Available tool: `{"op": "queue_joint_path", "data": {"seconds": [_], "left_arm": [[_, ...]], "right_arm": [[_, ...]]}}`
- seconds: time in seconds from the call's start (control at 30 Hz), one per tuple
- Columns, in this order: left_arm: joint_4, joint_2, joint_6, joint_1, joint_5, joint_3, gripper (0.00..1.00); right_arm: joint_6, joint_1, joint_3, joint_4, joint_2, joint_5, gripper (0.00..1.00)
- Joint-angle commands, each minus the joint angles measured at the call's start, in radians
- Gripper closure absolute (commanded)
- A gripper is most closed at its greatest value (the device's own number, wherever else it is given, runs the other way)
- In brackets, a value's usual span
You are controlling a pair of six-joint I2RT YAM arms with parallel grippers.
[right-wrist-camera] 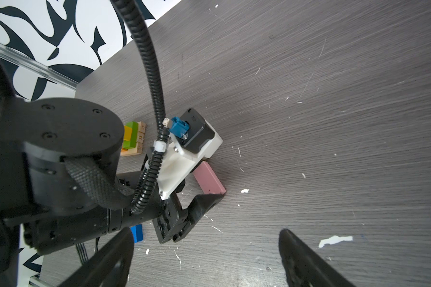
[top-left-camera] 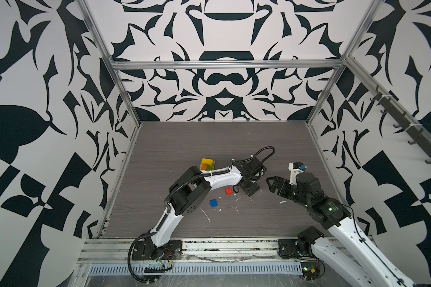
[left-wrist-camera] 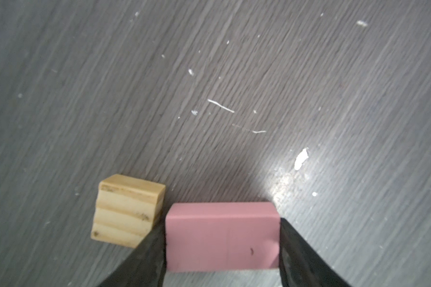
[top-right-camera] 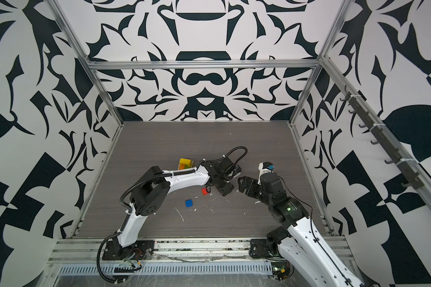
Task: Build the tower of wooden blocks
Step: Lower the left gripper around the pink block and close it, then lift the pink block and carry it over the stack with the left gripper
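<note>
The left gripper [left-wrist-camera: 222, 222] has its two black fingers [left-wrist-camera: 144, 261] pressed against the short ends of the flat pink rectangular wood block [left-wrist-camera: 222, 243]. Its long axis therefore runs from finger to finger, and it looks gripped, low on the dark grey table [left-wrist-camera: 234, 74], with a plain tan wood cube [left-wrist-camera: 128, 211] just outside one finger. The partly built tower [top-left-camera: 207, 164] of yellow, green and orange blocks on tan planks lies well behind those fingers, beside the left forearm, so the carry looks like this arm's job; the right gripper [right-wrist-camera: 207, 261] hangs wide open and empty, its fingers aimed at the pink block from nearby.
</note>
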Motion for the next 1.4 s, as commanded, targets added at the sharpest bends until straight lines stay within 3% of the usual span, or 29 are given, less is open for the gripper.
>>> {"op": "queue_joint_path", "data": {"seconds": [0.0, 0.17, 0.6, 1.37], "left_arm": [[-0.039, 0.038, -0.013, -0.004, -0.007, 0.020, 0.36], [-0.043, 0.045, -0.019, -0.005, -0.010, 0.024, 0.41], [-0.019, 0.020, -0.069, -0.005, -0.023, 0.002, 0.73], [0.034, -0.143, -0.165, 0.038, -0.045, -0.072, 0.72]], "right_arm": [[-0.001, -0.003, 0.008, 0.027, -0.001, 0.010, 0.05], [-0.002, -0.004, 0.012, 0.025, 0.001, 0.010, 0.05], [-0.003, -0.003, 0.014, 0.031, 0.005, 0.007, 0.06], [0.003, -0.004, 0.000, 0.031, -0.007, 0.002, 0.06]]}}
